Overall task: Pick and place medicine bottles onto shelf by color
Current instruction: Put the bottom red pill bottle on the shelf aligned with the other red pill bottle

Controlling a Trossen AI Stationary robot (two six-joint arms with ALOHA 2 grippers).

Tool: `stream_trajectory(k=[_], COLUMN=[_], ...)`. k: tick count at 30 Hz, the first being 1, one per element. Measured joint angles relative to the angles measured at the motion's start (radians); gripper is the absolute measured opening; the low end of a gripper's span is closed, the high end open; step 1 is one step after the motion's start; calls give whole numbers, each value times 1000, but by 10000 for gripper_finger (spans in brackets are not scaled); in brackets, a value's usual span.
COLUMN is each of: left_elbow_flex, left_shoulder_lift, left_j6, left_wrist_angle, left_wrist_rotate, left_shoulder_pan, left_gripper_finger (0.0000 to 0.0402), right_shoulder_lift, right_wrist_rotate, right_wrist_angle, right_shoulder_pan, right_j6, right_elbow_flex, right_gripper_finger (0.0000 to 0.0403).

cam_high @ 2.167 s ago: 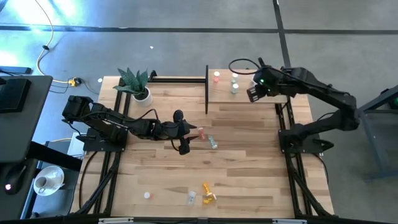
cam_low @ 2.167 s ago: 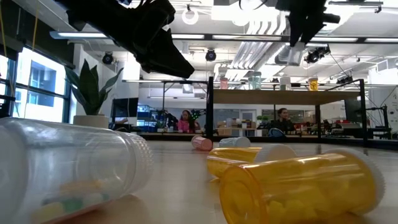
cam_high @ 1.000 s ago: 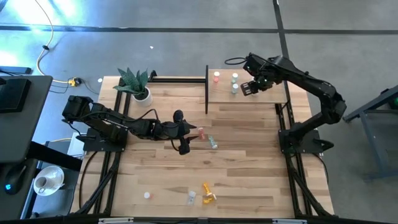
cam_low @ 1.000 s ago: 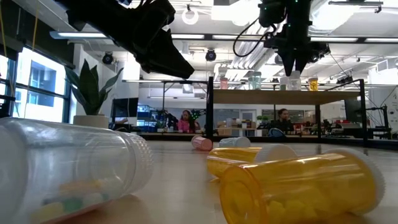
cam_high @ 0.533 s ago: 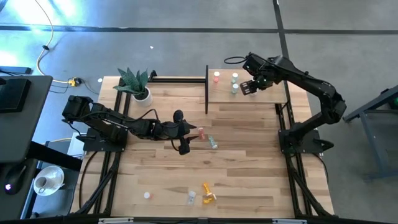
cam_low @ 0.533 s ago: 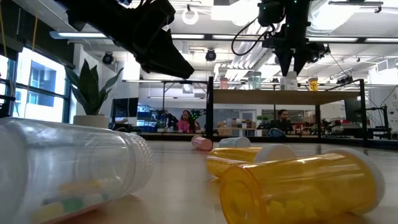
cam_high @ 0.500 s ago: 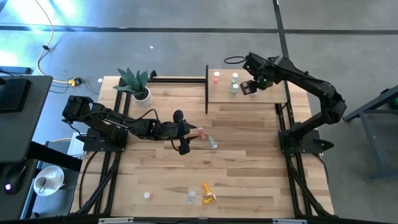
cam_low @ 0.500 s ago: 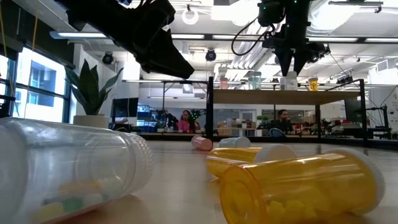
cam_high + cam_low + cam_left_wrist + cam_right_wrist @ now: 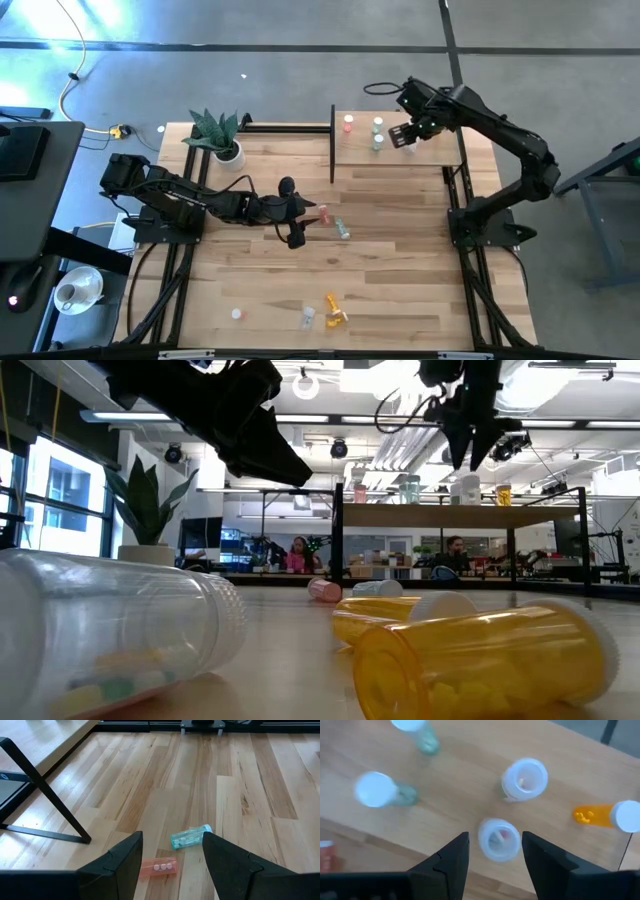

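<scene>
My right gripper (image 9: 495,838) hangs open above the shelf (image 9: 400,152), fingers pointing down. A clear bottle (image 9: 499,840) stands upright on the board below the gap between them, untouched. On the same shelf stand another clear bottle (image 9: 524,779), two green bottles (image 9: 382,790) and a red one (image 9: 348,124); an orange bottle (image 9: 600,815) is there too. My left gripper (image 9: 300,212) waits open over the table's middle, near a lying red bottle (image 9: 157,867) and a lying green bottle (image 9: 191,836).
Near the table's front edge lie an orange bottle (image 9: 335,312), a clear bottle (image 9: 308,317) and a small white cap (image 9: 237,313). A potted plant (image 9: 220,135) stands at the far left. The shelf's black frame post (image 9: 332,145) rises at its left end.
My right gripper has opened and let go of the clear bottle, which stays upright on the shelf. The gripper has then gone up, clear of the bottle's cap.
</scene>
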State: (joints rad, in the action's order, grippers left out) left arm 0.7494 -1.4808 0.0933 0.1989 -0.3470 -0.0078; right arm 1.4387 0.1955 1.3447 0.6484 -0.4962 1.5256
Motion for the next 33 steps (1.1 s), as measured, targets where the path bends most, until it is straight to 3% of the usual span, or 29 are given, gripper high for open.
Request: stream_trajectory(k=[6,13,22,33], left_elbow_flex=[0,0,0,1], left_shoulder_lift=[0,0,14,47], left_j6=[0,0,19,11], left_wrist_angle=[-6,-71,-157,-181], left_wrist_rotate=[0,0,5,7], left_shoulder_pan=[0,0,-29,-61], left_gripper_finger=[195,195,195,195], right_shoulder_lift=[0,-7,-9,-9], right_wrist_rotate=[-16,-5,65,84], right_wrist_angle=[13,74,72,-9], right_shoulder_pan=[-91,-299,-544,-757], right_j6=[7,52,22,-155], right_elbow_flex=[93,104,-101,-322], right_gripper_finger=[172,172,172,172])
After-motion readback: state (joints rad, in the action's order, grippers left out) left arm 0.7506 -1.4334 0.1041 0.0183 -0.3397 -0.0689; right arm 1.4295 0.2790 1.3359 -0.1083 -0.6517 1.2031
